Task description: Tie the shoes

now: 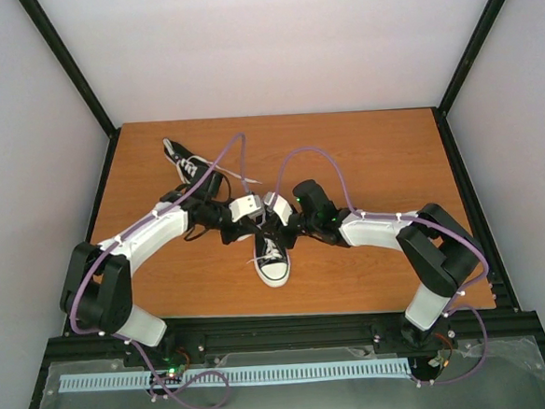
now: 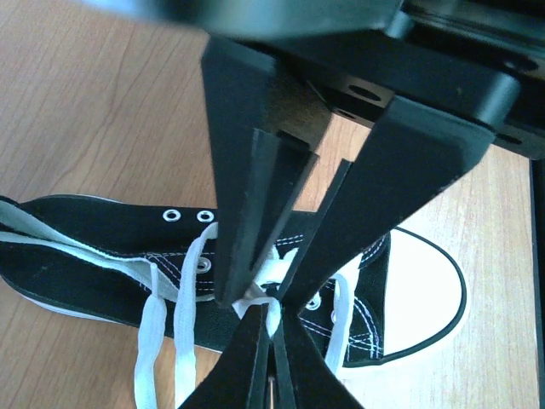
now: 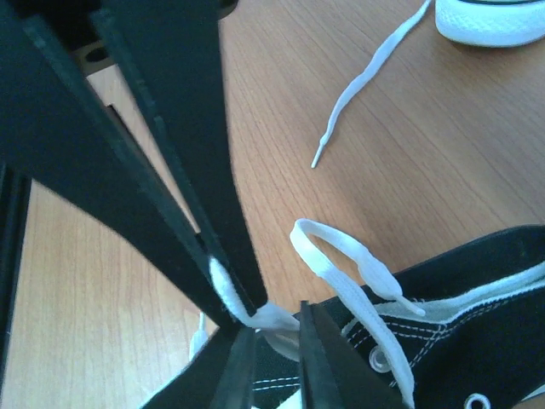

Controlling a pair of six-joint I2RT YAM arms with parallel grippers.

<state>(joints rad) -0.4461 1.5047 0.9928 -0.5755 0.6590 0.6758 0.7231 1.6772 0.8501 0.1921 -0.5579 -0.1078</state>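
Observation:
Two black shoes with white toe caps lie on the wooden table: one in the middle (image 1: 273, 259), the other at the back left (image 1: 181, 160). Both grippers meet tip to tip over the middle shoe's (image 2: 102, 230) lacing. My left gripper (image 2: 258, 295) is shut on a piece of white lace (image 2: 272, 317) just above the eyelets. The right gripper (image 3: 243, 308) stands opposite it, its fingers closing on a strand of the same lace (image 3: 223, 288). A loose lace loop (image 3: 341, 254) arches beside the right gripper's fingers. In the top view the left gripper (image 1: 248, 221) and right gripper (image 1: 276, 221) hide the knot area.
The other shoe's toe (image 3: 494, 21) and its loose lace end (image 3: 366, 78) lie on the table beyond the right gripper. Two free lace ends (image 2: 162, 341) hang over the middle shoe's side. Black frame rails (image 1: 454, 126) border the table (image 1: 362, 142).

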